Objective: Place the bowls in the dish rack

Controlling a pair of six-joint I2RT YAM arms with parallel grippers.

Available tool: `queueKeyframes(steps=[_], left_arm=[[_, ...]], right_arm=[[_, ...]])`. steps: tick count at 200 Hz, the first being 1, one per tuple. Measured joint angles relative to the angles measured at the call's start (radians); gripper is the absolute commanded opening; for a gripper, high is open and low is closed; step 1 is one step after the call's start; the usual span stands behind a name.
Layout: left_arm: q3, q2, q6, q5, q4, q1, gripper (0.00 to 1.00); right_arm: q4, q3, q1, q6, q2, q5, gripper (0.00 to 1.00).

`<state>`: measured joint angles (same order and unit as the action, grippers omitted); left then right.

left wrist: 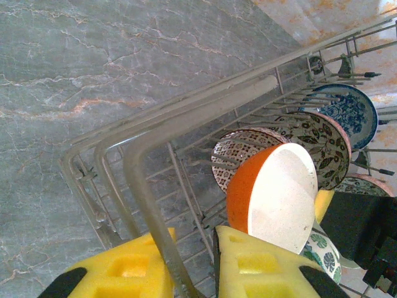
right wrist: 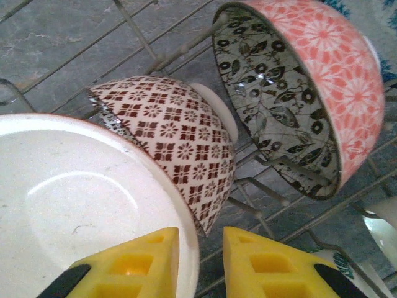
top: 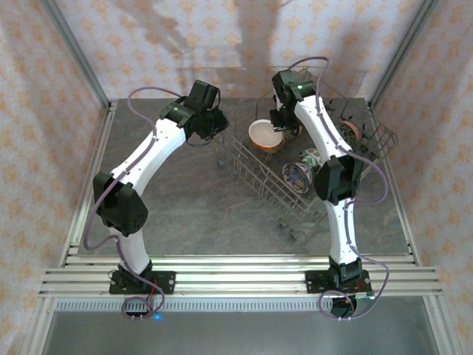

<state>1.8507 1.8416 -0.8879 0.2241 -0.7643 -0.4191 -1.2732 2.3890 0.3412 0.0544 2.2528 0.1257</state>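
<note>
At a glossy round orange bowl (left wrist: 276,202) with a speckled cream inside, the right gripper (right wrist: 200,245) is standing astride the rim, one yellow finger inside and one outside, jaws narrow. The bowl is sitting on edge just inside the left end of the large grey wire dish rack (left wrist: 205,112). It is crowding a cream bowl with a brown lattice print (right wrist: 167,136), though actual contact cannot be confirmed. The left gripper (left wrist: 193,241) is straddling the rack's thick corner rim with its jaws narrow. It is unclear whether they are clamping the wire or only standing astride it.

Beyond the lattice bowl, others are already standing upright between tines: a coral-pink floral bowl (right wrist: 335,74) with a black leaf print inside, a blue floral bowl (left wrist: 350,112), and, on the nearer row, a white bowl with green leaves (left wrist: 322,257). The overhead view is hinting at a bowl or two more further right, too small to describe.

Most of the loading is therefore looking done, with the orange bowl seemingly among the last. What is remaining, by this reading, is gripping it, seating it in a slot, letting go, and fetching any bowl lying beyond these views.
</note>
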Motion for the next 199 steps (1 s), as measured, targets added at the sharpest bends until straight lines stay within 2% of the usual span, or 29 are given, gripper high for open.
queueKeyframes(steps=[125,176,199], left_arm=[[0.028,0.014,0.000,0.000,-0.031,0.000,0.21],[0.032,0.016,0.000,0.000,-0.033,0.000,0.21],[0.032,0.016,0.000,0.000,-0.033,0.000,0.21]], right_arm=[[-0.003,0.001,0.000,0.000,0.025,0.028,0.22],[-0.003,0.001,0.000,0.000,0.027,0.031,0.17],[-0.003,0.001,-0.003,0.001,0.027,0.031,0.11]])
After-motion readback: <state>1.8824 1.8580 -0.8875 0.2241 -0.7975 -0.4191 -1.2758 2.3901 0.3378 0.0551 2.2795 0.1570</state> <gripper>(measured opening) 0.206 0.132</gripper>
